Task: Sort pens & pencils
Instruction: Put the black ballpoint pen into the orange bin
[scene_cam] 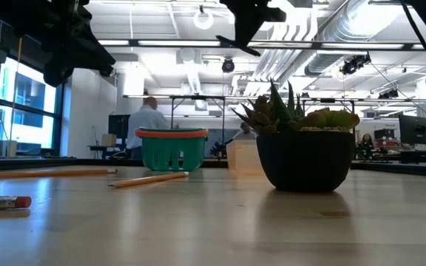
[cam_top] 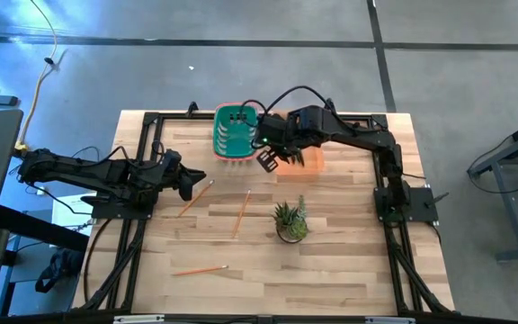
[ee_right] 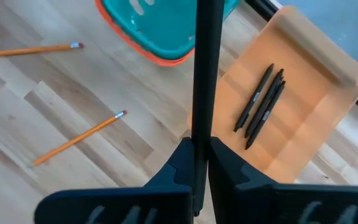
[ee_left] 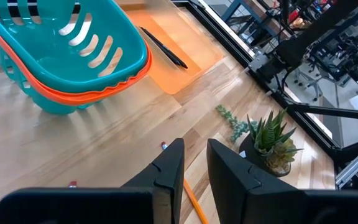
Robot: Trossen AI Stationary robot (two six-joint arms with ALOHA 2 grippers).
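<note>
My right gripper (ee_right: 196, 163) is clamped on a slim black pen (ee_right: 207, 68), held over the flat orange tray (ee_right: 316, 74) at the table's far side, where three more black pens (ee_right: 261, 106) lie. Three orange-tan wooden pencils (cam_top: 241, 213) lie on the wooden table (cam_top: 349, 261). My left gripper (ee_left: 194, 168) hovers slightly open, empty, near the teal basket (ee_left: 104, 68).

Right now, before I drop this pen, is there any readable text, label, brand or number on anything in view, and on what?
None can be read.
The pens in the orange tray: faint pale marks on the barrels, too small to read.
The pencils, the teal basket and the plant pot: no print visible.
The right gripper holds a pen over the tray; its barrel shows no lettering.
</note>
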